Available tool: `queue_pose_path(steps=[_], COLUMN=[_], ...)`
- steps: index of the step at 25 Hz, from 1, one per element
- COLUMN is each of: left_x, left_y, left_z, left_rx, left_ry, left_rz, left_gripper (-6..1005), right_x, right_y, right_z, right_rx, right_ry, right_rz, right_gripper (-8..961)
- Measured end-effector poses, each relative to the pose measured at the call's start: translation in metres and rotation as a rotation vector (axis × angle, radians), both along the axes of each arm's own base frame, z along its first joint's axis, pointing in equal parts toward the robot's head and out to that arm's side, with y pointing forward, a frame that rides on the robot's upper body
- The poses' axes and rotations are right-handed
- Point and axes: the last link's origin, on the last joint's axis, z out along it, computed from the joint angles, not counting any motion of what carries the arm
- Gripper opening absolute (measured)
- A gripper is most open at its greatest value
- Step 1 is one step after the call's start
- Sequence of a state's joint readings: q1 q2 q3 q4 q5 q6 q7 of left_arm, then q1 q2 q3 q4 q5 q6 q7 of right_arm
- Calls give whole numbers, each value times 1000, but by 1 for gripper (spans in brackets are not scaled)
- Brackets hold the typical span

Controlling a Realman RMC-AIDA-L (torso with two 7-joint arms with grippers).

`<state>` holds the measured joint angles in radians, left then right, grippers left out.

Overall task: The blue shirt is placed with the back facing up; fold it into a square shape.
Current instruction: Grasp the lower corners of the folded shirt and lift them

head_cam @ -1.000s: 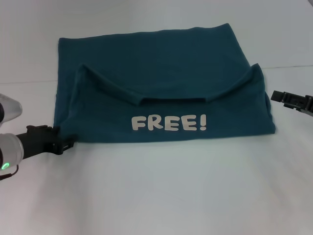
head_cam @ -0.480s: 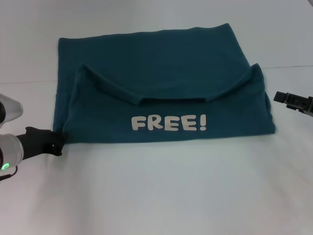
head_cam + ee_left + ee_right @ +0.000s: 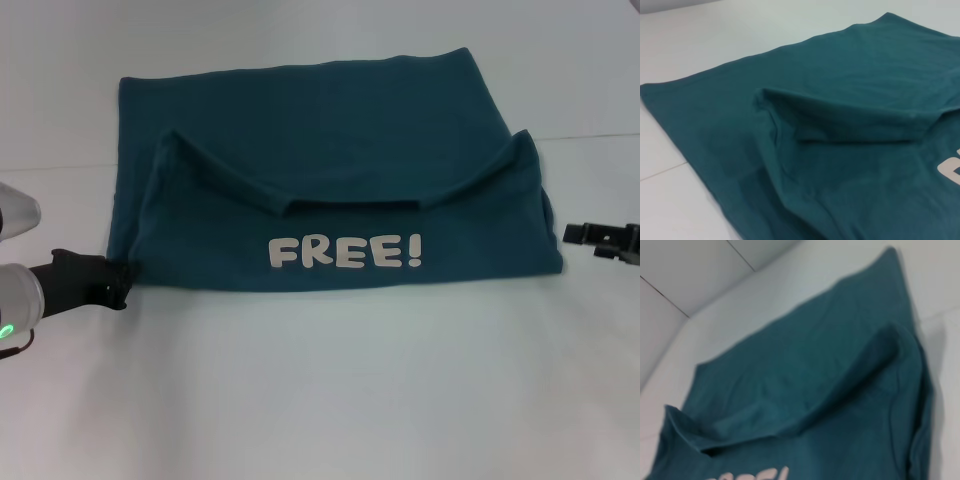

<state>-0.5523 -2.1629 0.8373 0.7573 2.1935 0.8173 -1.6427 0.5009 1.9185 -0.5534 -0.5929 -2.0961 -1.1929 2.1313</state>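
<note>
The blue shirt (image 3: 330,140) lies on the white table, its near part folded up over the rest so that the white "FREE!" lettering (image 3: 345,252) faces up. My left gripper (image 3: 120,282) sits low on the table, its tip at the shirt's near left corner. Off the shirt's right edge, my right gripper (image 3: 572,235) hovers a small gap away from the fabric. The left wrist view shows the blue shirt (image 3: 840,100) with a folded-in sleeve ridge. The right wrist view shows the blue shirt (image 3: 805,370) and its raised right fold.
A white table (image 3: 330,390) stretches in front of the shirt, with a faint seam line (image 3: 60,167) running off its left side. Nothing else stands on it.
My left gripper has closed on the shirt's near left corner. The right gripper has moved nearer and slightly right, away from the shirt. The shirt has not moved.
</note>
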Motion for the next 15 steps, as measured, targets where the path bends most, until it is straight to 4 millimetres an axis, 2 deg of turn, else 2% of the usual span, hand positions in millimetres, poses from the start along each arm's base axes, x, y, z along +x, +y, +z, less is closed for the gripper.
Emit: queue_pose_path(steps=[7,15], left_x=[3,8], left_y=[1,5], left_z=[-1,-2], left_rx=[-8,-9], left_ry=[5,2], left_rz=[-9,-11], left_gripper=[27,27], right_x=[-5,-12], right_y=[14,28], right_z=[-20,-36], right_rx=[-50,0], right_ry=[-79,-136], right_rz=[-42,-44], right_gripper=[741,738])
